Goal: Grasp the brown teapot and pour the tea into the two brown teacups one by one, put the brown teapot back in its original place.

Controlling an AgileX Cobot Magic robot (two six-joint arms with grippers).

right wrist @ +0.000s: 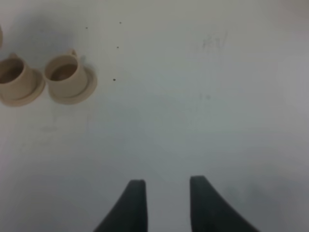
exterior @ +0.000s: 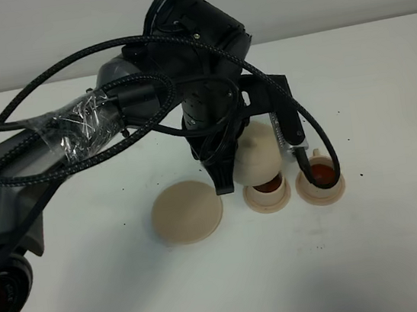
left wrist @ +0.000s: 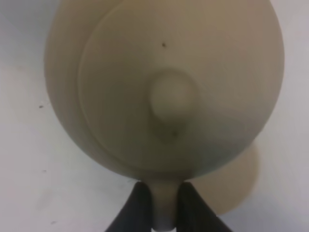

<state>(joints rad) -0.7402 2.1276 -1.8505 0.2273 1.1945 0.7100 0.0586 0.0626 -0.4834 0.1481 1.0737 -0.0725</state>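
The brown teapot [exterior: 259,155] hangs above the table, right over the left one of the two brown teacups [exterior: 269,189]. My left gripper [exterior: 223,175] is shut on its loop handle. In the left wrist view the teapot [left wrist: 164,82] fills the frame, with the handle pinched between the gripper's [left wrist: 164,209] dark fingers [left wrist: 136,210]. Its spout is hidden. The right teacup [exterior: 320,175] stands beside the left one. Both sit on small saucers and hold reddish-brown tea. The original place, a flat wide saucer [exterior: 187,211], lies bare to the left. My right gripper [right wrist: 166,203] is open over bare table, far from both teacups [right wrist: 64,72].
The left arm's black cables [exterior: 321,137] loop over the right teacup. The white table [exterior: 376,257] stretches around the tea set. Small dark specks [exterior: 361,176] dot it near the cups.
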